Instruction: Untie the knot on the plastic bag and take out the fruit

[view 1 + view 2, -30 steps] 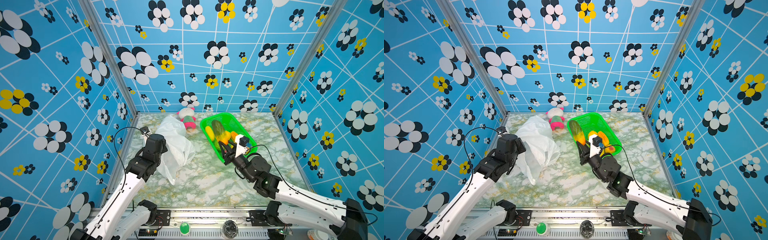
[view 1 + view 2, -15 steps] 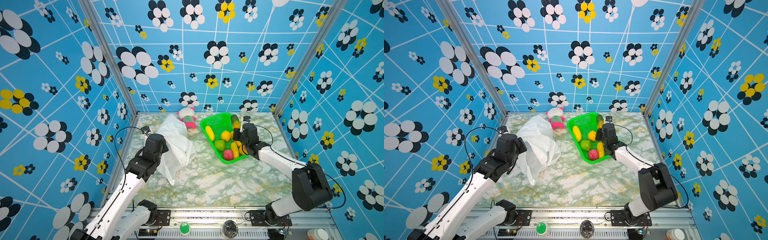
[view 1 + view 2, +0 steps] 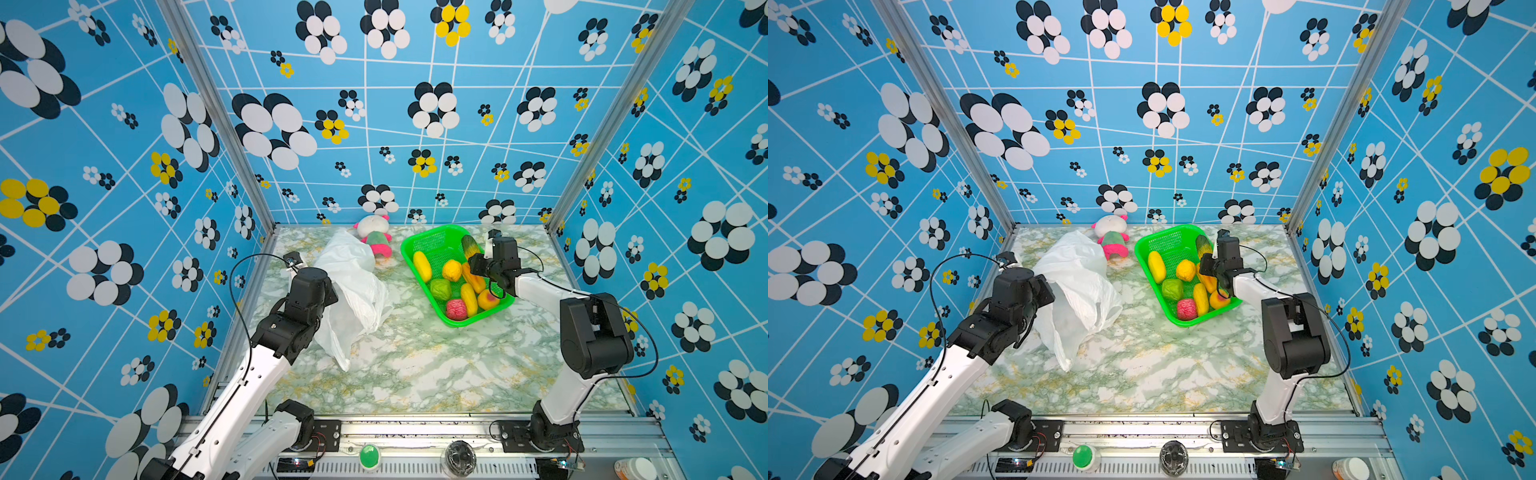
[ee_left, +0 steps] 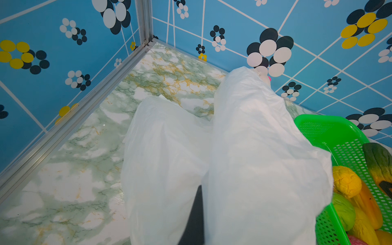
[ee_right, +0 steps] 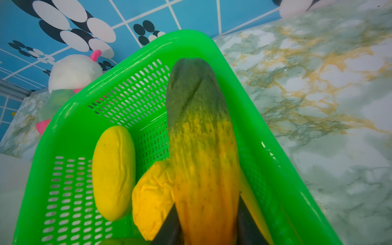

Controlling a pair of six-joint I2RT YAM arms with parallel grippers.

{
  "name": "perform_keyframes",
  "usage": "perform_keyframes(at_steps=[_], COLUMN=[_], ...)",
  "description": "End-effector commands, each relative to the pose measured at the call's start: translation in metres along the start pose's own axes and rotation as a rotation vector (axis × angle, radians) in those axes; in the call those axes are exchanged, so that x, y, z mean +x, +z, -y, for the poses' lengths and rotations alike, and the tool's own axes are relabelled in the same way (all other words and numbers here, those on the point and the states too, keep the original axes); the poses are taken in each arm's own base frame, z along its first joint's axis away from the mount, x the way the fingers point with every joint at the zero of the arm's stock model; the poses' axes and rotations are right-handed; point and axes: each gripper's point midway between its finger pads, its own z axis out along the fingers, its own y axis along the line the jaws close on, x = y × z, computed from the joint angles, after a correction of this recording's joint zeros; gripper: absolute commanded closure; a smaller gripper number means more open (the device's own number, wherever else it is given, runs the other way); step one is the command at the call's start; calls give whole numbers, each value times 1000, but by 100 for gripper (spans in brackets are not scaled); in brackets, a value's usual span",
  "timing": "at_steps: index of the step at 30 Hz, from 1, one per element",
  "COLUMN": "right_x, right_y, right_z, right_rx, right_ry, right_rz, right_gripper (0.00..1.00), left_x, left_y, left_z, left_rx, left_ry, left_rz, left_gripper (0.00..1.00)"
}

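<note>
The plastic bag (image 3: 357, 291) (image 3: 1084, 286) hangs crumpled and white from my left gripper (image 3: 330, 291) (image 4: 196, 212), which is shut on its upper part above the table's left side. One dark finger shows between the folds of the plastic bag (image 4: 254, 148). No knot shows in any view. My right gripper (image 3: 478, 266) (image 3: 1209, 262) (image 5: 209, 222) is opening around a long green-to-orange fruit (image 5: 201, 137) (image 3: 469, 246) over the far right side of the green basket (image 3: 405, 249) (image 3: 1142, 249). Several more fruit, yellow, green, pinkish red and orange, lie in the basket.
A white, pink and green plush doll (image 3: 374, 235) (image 3: 1111, 235) lies at the back wall between bag and basket. Patterned blue walls close in the table on three sides. A green button (image 3: 369, 456) sits on the front rail.
My right arm has swung from the basket's near edge round to its far right side, carrying the long fruit. The left gripper and the bag have hardly moved.
</note>
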Motion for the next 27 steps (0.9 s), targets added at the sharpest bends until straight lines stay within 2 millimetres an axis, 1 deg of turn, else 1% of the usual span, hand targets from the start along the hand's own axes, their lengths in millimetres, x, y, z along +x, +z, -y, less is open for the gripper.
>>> perform_keyframes(at_steps=[1, 3, 5, 6, 8, 9, 11, 15, 19, 21, 23, 25, 27], right_x=[6, 8, 7, 6, 5, 5, 3, -4, -13, -18, -22, -27, -25], right_y=[14, 18, 18, 17, 13, 11, 5, -15, -47, -68, -93, -119, -141], right_z=[-6, -6, -8, -7, -6, -6, -7, -11, -15, -18, -18, -9, 9], right_rx=[-33, -38, -46, -46, -40, -41, -49, -67, -82, -96, -91, -42, 54], right_ry=[-15, -14, -14, -14, -16, -16, -18, -14, -4, -3, 7, 33, 66], right_rz=[-45, -59, -53, -49, -31, -22, 3, 66, 139, 179, 232, 293, 325], right_gripper=[69, 69, 65, 60, 42, 37, 29, 21, 20, 19, 18, 16, 11], left_x=[0, 0, 0, -1, 0, 0, 0, 0, 2, 3, 4, 7, 9], left_y=[1, 1, 1, 1, 1, 1, 2, 4, 6, 8, 12, 16, 20], left_z=[-2, -2, -2, -2, -2, -2, -2, -2, -1, 0, 3, 7, 10], left_rx=[1, 1, 1, 0, 2, 0, -2, -7, -9, -7, 4, 19, 34], left_ry=[-9, -9, -9, -8, -8, -8, -6, 0, 4, 4, 2, 1, -4], left_rz=[7, 8, 8, 8, 8, 8, 8, 5, -1, -4, -17, -35, -48], left_gripper=[100, 100, 100, 100, 100, 100, 100, 100, 100, 100, 100, 100, 100])
